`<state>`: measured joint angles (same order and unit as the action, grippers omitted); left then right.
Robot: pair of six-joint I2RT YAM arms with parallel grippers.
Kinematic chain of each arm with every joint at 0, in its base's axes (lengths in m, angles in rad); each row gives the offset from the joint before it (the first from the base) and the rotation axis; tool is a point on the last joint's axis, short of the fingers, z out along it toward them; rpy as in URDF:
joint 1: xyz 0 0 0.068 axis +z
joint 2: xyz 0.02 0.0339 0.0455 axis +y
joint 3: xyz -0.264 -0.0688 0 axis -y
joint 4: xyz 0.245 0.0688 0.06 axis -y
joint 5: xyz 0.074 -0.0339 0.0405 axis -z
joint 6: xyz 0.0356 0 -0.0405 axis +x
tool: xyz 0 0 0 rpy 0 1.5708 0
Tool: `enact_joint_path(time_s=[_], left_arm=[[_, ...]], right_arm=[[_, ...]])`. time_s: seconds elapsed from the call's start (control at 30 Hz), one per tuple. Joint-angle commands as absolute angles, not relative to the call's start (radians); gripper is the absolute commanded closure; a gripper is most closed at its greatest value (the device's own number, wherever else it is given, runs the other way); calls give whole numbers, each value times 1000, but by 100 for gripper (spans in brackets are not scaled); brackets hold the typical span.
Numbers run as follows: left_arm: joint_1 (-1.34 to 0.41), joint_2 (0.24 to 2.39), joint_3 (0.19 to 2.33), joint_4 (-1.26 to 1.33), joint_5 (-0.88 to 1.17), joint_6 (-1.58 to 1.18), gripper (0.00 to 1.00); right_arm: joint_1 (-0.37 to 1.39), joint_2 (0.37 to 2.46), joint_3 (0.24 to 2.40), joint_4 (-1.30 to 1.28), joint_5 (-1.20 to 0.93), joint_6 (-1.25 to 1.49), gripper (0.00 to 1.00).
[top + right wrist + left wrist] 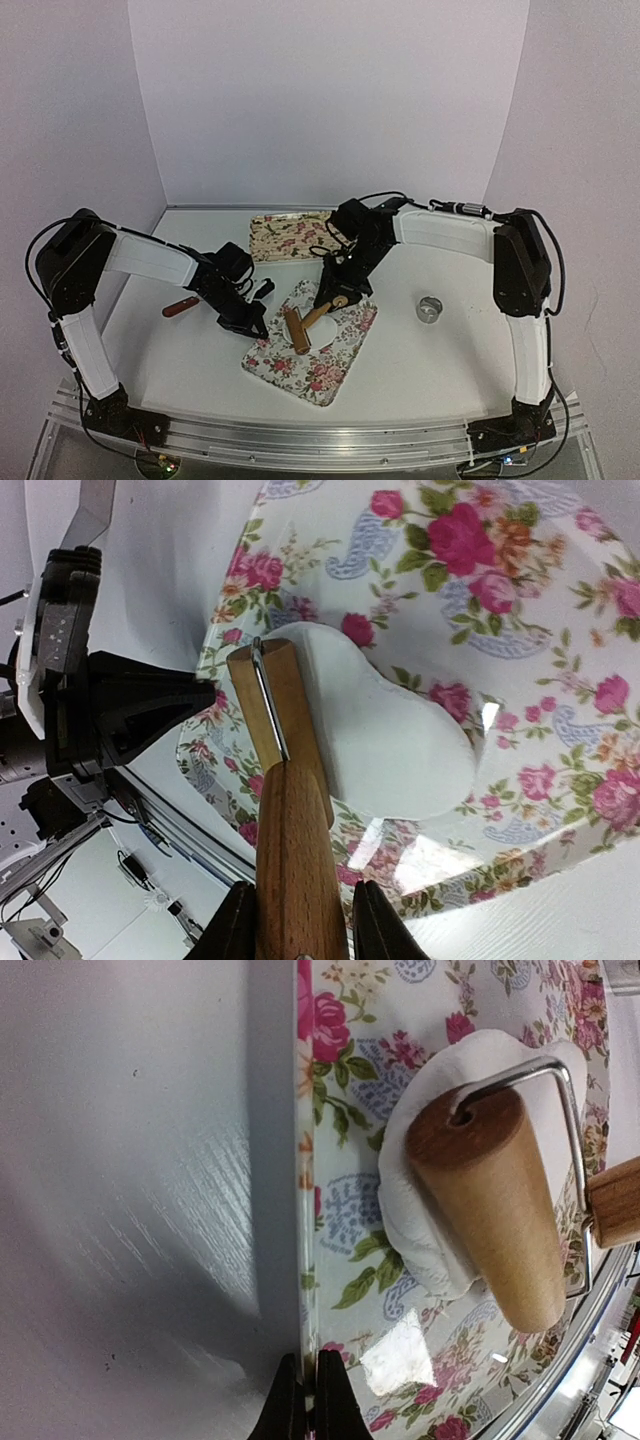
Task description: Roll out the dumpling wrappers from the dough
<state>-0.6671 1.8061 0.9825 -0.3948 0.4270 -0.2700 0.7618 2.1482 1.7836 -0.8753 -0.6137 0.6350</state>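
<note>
Jaws on my left gripper (308, 1400) were pressed tight together on the thin rim of the flowered tray (345, 1200), so I think the tray could not slide. Jaws on my right gripper (300, 935) were part way apart and pinched the wooden handle (298, 860) of the roller (280, 720) between them.

From my right jaws, the handle pointed straight ahead. The roller sat at its far end, resting on the dough (390, 730). The dough was a soft white patch lying flat on the tray. It was not round. Its long way ran from far and left of my right jaws to nearer and right of them. The roller lay on its left side, so most of the dough was to the right of the roller.

From my left jaws, the dough was ahead and off to the right, apart from them.

My right arm was the one with the roller on the dough. I think the next push had to go to the right, across the dough.
</note>
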Motion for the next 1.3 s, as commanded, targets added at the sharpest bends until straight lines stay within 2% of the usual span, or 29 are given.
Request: enact_joint_path(time_s=[0.0, 0.2, 0.53, 0.77, 0.97, 1.07, 1.27], left_arm=[[-658, 1806, 992, -413, 365, -294, 100], [-659, 1808, 993, -400, 361, -312, 100], [-663, 1817, 1021, -411, 385, -290, 100], [-664, 1817, 1026, -425, 353, -315, 100], [-663, 1779, 1013, -438, 301, -381, 99], [-663, 1731, 1008, -435, 287, -407, 92], [-663, 1655, 1050, -474, 276, -430, 69]], right_arm=[[654, 2168, 1612, -1179, -179, 632, 100], [616, 2132, 1533, -1181, -163, 571, 100], [703, 2249, 1706, -1161, -262, 552, 100], [702, 2180, 1716, -1203, -164, 595, 100], [675, 2032, 1773, -1241, -143, 614, 100], [660, 1962, 1842, -1244, -187, 590, 100], [613, 1879, 1953, -1259, -222, 604, 100]])
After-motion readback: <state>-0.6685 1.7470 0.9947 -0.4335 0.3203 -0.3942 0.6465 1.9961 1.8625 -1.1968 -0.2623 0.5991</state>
